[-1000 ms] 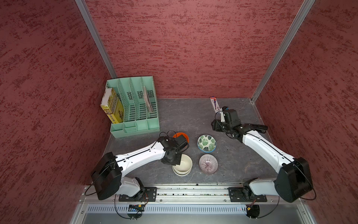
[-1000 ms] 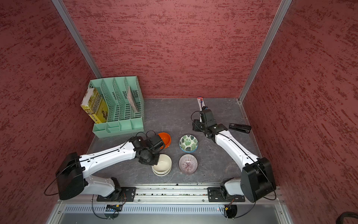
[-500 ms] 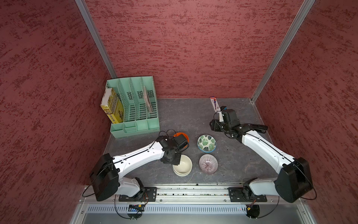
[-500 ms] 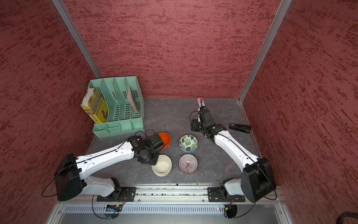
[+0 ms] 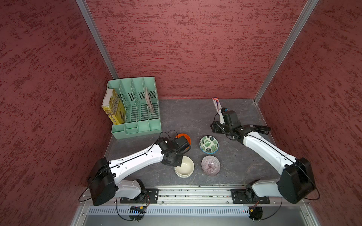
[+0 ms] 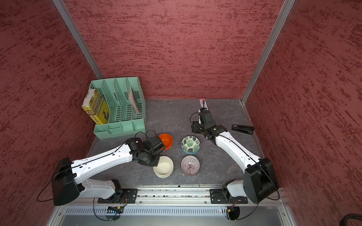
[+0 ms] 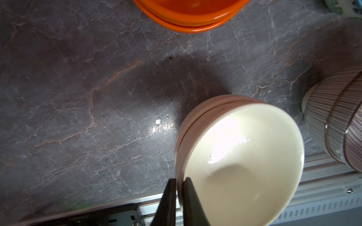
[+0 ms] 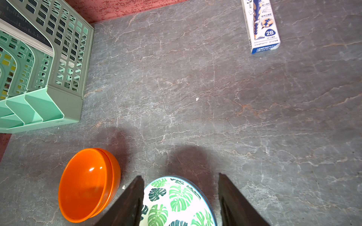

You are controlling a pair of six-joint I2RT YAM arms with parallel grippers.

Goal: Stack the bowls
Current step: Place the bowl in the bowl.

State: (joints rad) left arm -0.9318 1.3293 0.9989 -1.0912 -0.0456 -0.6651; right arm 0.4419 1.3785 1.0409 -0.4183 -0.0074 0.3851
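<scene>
Left wrist view: on the bench point(image 7: 78, 97), the upper cream bowl point(image 7: 241, 156) sits nested in the lower cream bowl point(image 7: 188, 121), its rim on my arm's side pinched in my narrow left end effector point(image 7: 178, 184). My right end effector point(image 8: 180, 176) hangs wide, well apart, over the leaf-print bowl point(image 8: 176, 201).

Half-hidden orange bowls point(image 5: 186, 138) under left arm point(image 5: 137, 158), purple bowls point(image 7: 337, 117) cropped by left wrist view edge

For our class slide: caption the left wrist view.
Left gripper shut on the top cream bowl rim; orange bowls nearby.
</scene>
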